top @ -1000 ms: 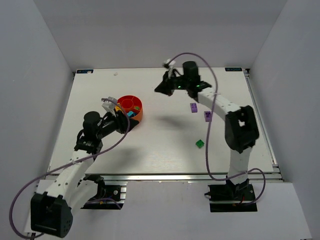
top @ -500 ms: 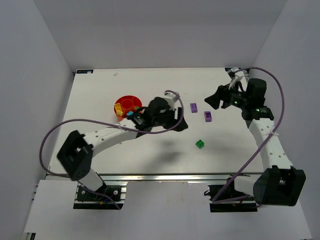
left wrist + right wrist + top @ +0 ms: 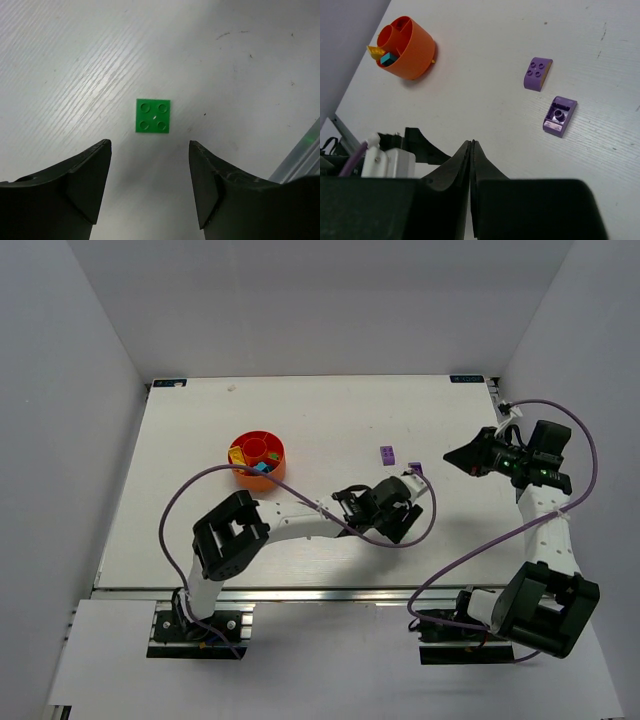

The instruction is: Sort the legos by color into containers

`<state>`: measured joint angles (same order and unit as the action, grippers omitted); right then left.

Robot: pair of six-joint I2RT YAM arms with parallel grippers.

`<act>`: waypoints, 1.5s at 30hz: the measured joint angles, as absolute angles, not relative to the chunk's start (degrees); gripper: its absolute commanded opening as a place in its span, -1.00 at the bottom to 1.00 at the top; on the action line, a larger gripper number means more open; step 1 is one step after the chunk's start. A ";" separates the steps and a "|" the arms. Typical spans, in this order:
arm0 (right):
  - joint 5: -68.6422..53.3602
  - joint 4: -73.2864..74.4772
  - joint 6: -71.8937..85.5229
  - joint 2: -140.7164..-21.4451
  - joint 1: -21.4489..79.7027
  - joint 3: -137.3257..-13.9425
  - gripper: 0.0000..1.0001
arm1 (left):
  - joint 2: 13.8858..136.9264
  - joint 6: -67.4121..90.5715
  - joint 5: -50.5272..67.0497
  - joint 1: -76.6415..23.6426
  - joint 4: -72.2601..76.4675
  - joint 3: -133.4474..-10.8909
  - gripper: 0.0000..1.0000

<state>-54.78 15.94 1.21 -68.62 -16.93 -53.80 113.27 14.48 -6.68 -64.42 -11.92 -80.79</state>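
Note:
A green two-by-two lego point(image 3: 153, 116) lies flat on the table just ahead of my left gripper point(image 3: 148, 147), which is open and empty above the table. In the top view my left gripper point(image 3: 400, 522) covers that lego. Two purple legos point(image 3: 538, 74) point(image 3: 560, 116) lie on the table; in the top view they sit behind the left gripper point(image 3: 387, 454) point(image 3: 416, 469). The orange dish point(image 3: 274, 466) with a red insert stands at the left and holds yellow and teal pieces point(image 3: 388, 59). My right gripper point(image 3: 452, 457) is shut and empty, raised at the right.
The dish point(image 3: 417, 50) shows at the top left of the right wrist view. The table's metal front rail point(image 3: 300, 155) runs some way in front of the green lego. White walls enclose the table on three sides.
My left arm has swung from the dish rightward across the table to the green lego. My right arm has pulled back from the rear middle to the right side.

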 measured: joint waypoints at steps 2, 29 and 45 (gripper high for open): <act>-56.01 16.91 0.32 -68.58 -17.72 -53.80 -0.77 | 115.09 12.40 -7.73 -65.52 -11.49 -82.37 0.45; -63.61 19.46 -2.13 -68.07 -21.02 -53.80 -0.54 | 125.49 6.66 -14.31 -67.16 -13.63 -92.03 0.25; -64.73 19.46 -2.11 -68.36 -21.10 -53.78 -0.32 | 125.49 6.92 -12.88 -67.16 -15.00 -90.91 0.02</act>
